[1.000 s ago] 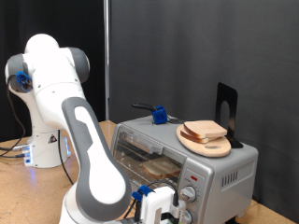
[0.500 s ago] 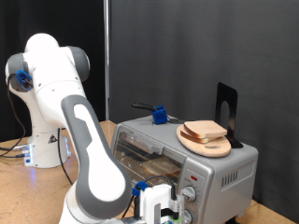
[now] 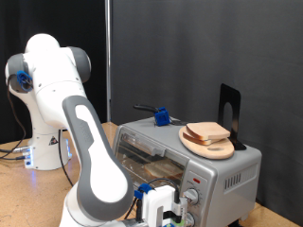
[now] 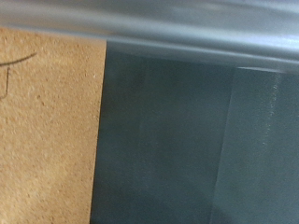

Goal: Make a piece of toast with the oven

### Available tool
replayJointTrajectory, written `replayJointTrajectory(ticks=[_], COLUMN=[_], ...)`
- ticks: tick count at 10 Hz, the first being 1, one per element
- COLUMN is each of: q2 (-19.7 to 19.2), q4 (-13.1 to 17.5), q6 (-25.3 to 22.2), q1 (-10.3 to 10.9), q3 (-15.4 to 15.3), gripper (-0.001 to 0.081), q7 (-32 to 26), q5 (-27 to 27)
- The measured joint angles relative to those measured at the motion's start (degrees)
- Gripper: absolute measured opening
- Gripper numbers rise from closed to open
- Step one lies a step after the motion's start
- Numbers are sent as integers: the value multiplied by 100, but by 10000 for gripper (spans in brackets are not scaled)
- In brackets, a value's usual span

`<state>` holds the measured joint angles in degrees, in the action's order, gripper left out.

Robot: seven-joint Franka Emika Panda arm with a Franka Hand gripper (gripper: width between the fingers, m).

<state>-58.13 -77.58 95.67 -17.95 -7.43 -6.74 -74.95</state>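
Oven (image 3: pixel 189 161): a small silver toaster oven is seen at the exterior view's lower right, its glass door apparently shut, knobs on its right-hand panel.
Piece of toast (image 3: pixel 208 131): a pale slice with a tan crust is shown lying flat on a round wooden board (image 3: pixel 220 148), which rests on top of the oven.
Arm: a white Panda arm is seen rising at the left and bending down to the near edge of the picture.
Gripper (image 3: pixel 163 214): it is placed low, just in front of the oven's knobs; whether the claw is released or clenched cannot be told, and nothing is seen between its fingers.
Wrist view: only a tan surface, a dark grey panel and a shiny silver band across the top are shown; no fingers are visible.
Handling: the slice is judged light, soft and crumbly; it is best taken gently by opposite crust edges.
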Motion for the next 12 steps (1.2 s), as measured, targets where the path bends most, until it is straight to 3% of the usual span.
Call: replayJointTrajectory(ticks=[1,4,5,6,7,8,9,10,12], q2=[0,13,27,52,89,120,133,135,135], q4=[0,-11,-21,-43,-78,-117,-141,-152,-204], q6=[-25,-133,-171,-187,-190,-191,-190,-190,-189], q1=[-3,-26,-37,-37,-30,-15,5,3,9], q3=[9,21,23,23,23,22,23,27,34], gripper=[0,396,396,598,598,726,726,792,800], q7=[124,243,256,267,299,344,383,412,416], q5=[32,73,80,94,117,149,179,204,237])
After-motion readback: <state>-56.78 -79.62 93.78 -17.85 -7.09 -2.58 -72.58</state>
